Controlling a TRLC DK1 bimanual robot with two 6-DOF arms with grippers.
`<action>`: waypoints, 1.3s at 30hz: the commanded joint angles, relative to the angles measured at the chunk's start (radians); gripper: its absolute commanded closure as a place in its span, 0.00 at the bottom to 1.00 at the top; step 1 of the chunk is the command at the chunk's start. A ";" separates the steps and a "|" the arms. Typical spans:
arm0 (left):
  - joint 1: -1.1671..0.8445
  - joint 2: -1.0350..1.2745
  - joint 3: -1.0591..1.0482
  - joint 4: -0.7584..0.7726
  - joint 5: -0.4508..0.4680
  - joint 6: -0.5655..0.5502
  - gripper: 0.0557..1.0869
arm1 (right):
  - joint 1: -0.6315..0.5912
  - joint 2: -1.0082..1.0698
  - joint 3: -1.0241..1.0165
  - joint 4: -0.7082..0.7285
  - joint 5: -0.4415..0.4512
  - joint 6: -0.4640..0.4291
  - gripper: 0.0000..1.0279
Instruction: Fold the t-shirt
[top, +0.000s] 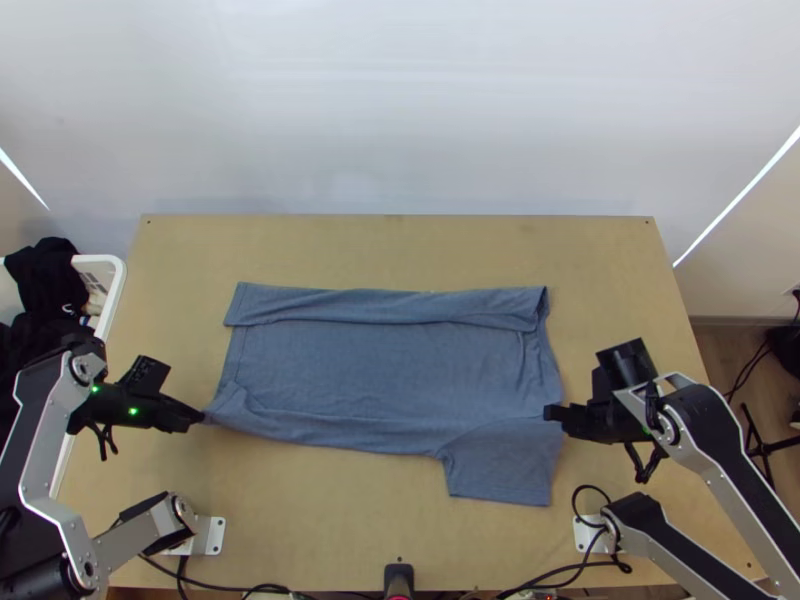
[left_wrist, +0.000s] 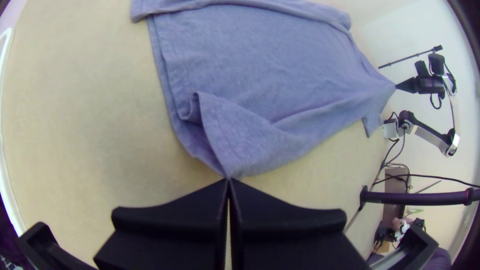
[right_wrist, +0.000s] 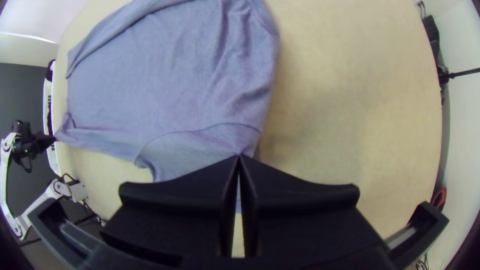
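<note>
So we've got the t-shirt (top: 380, 360) on the middle of the table (top: 320, 510), its long axis running side to side between the grippers. The left gripper (top: 201, 415) has its fingers pinching the near hem corner (left_wrist: 227, 157); the right gripper (top: 550, 412) looks pinched shut on the shoulder by the loose sleeve (top: 505, 465). Neither arm's really nearer, so we'd lift together and fold away from the bases, across that long axis.

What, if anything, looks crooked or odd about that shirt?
The blue t-shirt lies lopsided: its far side is folded inward, but one sleeve sticks out toward the table's near edge. That may just be a half-done fold.
</note>
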 joint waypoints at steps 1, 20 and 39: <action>0.021 0.043 0.019 0.053 0.000 0.008 0.96 | -0.050 0.001 0.018 0.002 0.009 -0.032 0.97; -0.085 0.180 0.183 0.176 0.002 -0.196 0.96 | -0.113 0.210 0.145 0.149 0.038 -0.075 0.97; -0.194 0.416 0.451 0.323 0.000 -0.398 0.96 | -0.191 0.540 0.370 0.281 0.044 -0.126 0.97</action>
